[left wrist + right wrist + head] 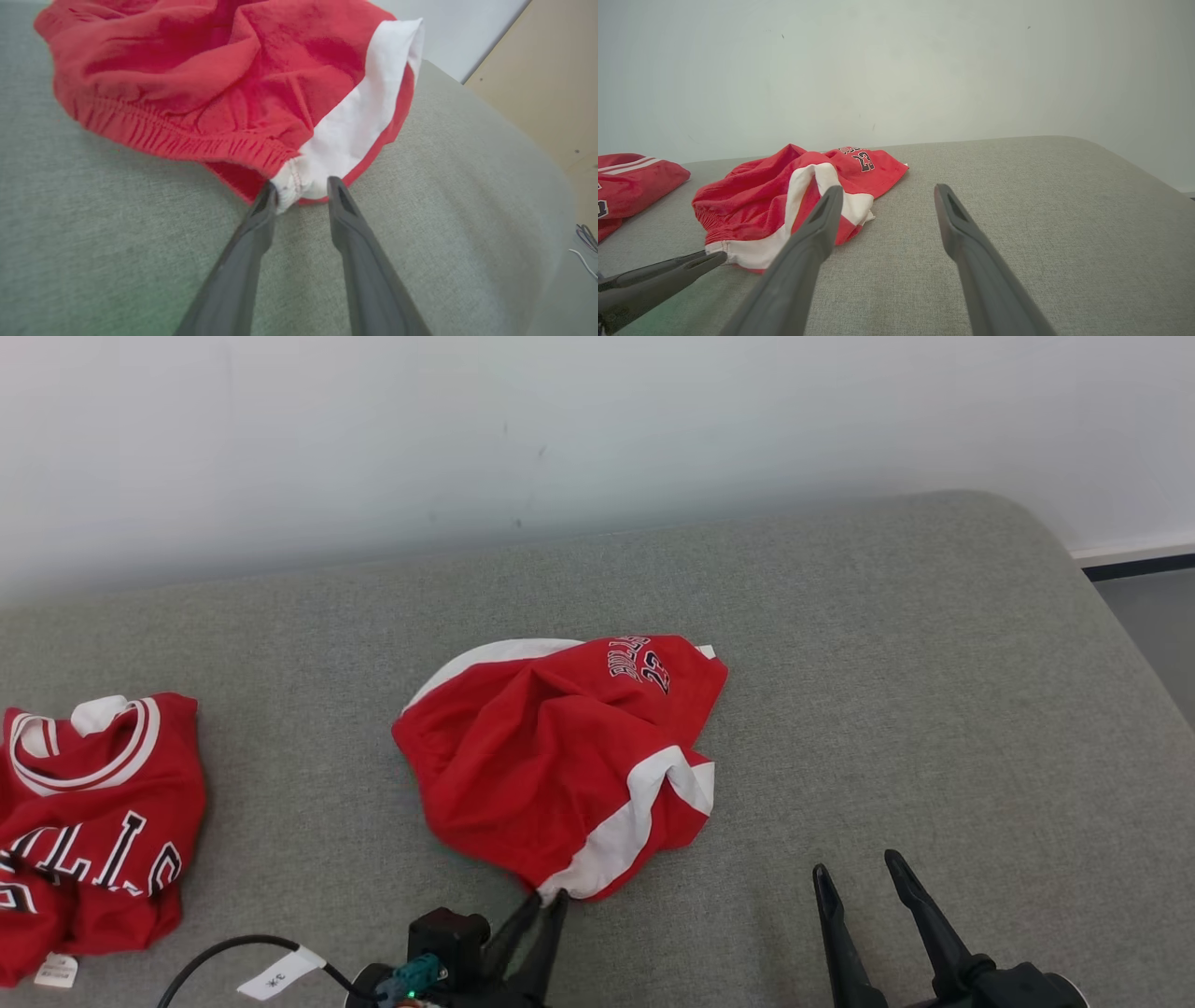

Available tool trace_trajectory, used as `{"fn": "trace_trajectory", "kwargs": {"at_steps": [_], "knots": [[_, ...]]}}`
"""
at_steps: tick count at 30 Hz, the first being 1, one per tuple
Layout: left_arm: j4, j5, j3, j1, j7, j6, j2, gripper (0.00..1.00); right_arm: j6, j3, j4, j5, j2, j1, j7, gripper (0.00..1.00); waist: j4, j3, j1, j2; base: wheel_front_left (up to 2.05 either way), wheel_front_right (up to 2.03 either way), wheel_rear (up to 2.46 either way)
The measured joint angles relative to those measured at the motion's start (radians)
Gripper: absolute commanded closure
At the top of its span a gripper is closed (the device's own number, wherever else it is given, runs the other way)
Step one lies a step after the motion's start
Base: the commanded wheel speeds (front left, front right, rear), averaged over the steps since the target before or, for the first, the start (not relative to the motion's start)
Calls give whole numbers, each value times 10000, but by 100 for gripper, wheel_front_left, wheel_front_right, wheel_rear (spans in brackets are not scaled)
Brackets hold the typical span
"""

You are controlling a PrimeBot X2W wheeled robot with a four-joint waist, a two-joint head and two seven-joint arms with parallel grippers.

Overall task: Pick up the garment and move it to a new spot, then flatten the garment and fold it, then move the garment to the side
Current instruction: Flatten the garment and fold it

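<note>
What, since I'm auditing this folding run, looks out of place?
The shorts lie crumpled in a heap on the cushion, their white side stripe twisted. A jersey sits bunched at the head view's left edge. Nothing looks torn.

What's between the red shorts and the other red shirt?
Just bare grey cushion lies between the red shorts and the red shirt; the head view shows it.

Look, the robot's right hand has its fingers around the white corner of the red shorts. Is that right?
Not quite. It is the left hand whose fingers are around the white corner of the red shorts, as the left wrist view shows. The right hand hangs open beside them, touching nothing.
</note>
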Motion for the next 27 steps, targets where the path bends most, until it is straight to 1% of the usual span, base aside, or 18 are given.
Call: {"fn": "trace_trajectory", "kwargs": {"at_steps": [4, 7, 12, 15, 19, 24, 27], "knots": [[-485, -174, -286, -52, 0, 0, 199, 100, 0, 40, 42, 17, 6, -50, -2, 0, -31, -19, 0, 0, 0, 0, 0], [-995, -523, -589, -87, 0, 0, 326, 100, 0, 109, 84, 35, 17, -103, 0, 0, -103, -79, 0, 0, 0, 0, 0], [-1912, -1551, -1170, -605, 0, 2, 529, 100, 0, 130, 151, 104, 21, -136, 0, 0, -288, -237, -2, -1, 0, 0, 0], [-2224, -2288, -1662, -1431, 146, 0, 683, 100, 0, 171, 199, 142, 29, -167, 0, 0, -474, -343, -2, 0, 0, 0, 0], [-2460, -3154, -1954, -3099, 523, 0, 842, 100, 0, 297, 215, 380, 31, -287, -2, 0, -851, -423, -2, 0, 0, 0, 0], [-2330, -4391, -2048, -4870, 972, 2, 692, 100, 0, 330, 257, 604, 35, -370, -2, 0, -1458, -483, -1, 0, 0, 0, 0], [-2347, -4853, -2042, -5835, 982, 0, 642, 100, 0, 276, 257, 677, 33, -404, 0, 0, -1847, -504, -2, 0, 0, 0, 0]]}}
